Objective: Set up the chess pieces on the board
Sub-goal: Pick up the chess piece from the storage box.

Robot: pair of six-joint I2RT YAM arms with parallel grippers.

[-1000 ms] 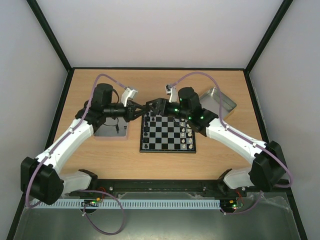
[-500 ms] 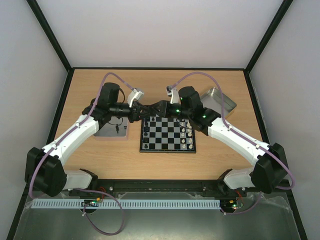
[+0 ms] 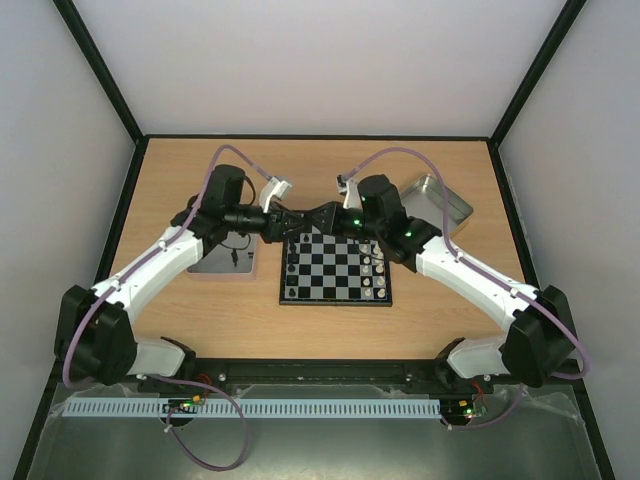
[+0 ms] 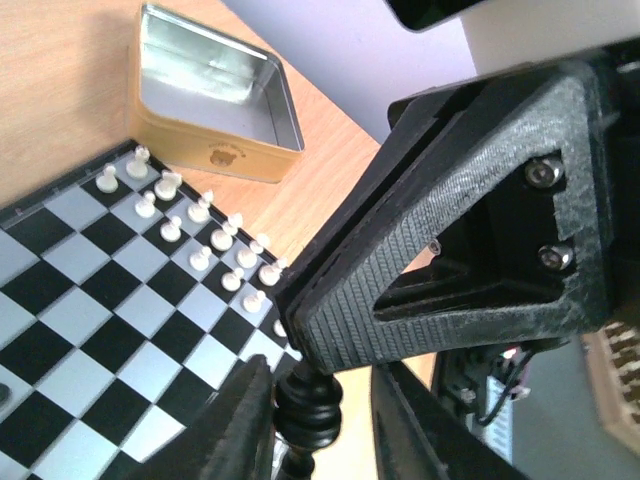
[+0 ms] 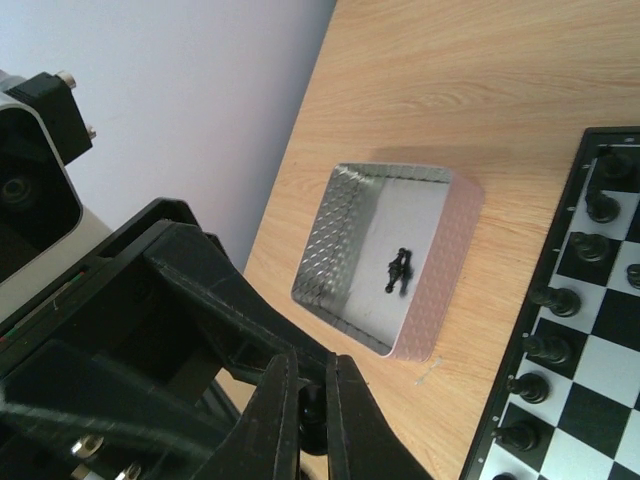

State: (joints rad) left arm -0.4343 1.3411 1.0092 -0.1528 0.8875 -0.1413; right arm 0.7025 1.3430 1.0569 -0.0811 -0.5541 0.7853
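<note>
Both grippers meet above the far left corner of the board (image 3: 335, 265). My right gripper (image 3: 314, 216) is shut on a black chess piece (image 5: 312, 412), seen between its fingers (image 5: 312, 372) in the right wrist view. In the left wrist view the same piece (image 4: 308, 420) stands between my left gripper's (image 4: 320, 385) fingers, against one finger with a gap to the other; the jaws are open. The right gripper's tip (image 4: 400, 320) sits on top of it. Black pieces (image 3: 291, 262) line the board's left column and also show in the right wrist view (image 5: 545, 345).
A metal tray (image 3: 205, 262) left of the board holds one lying black piece (image 5: 397, 270). Another tray (image 3: 435, 200) stands at the back right, also in the left wrist view (image 4: 215, 90). White pieces (image 3: 373, 272) fill the board's right columns.
My left gripper has swung right and away from the left tray to meet the right gripper. The right gripper has hardly moved.
</note>
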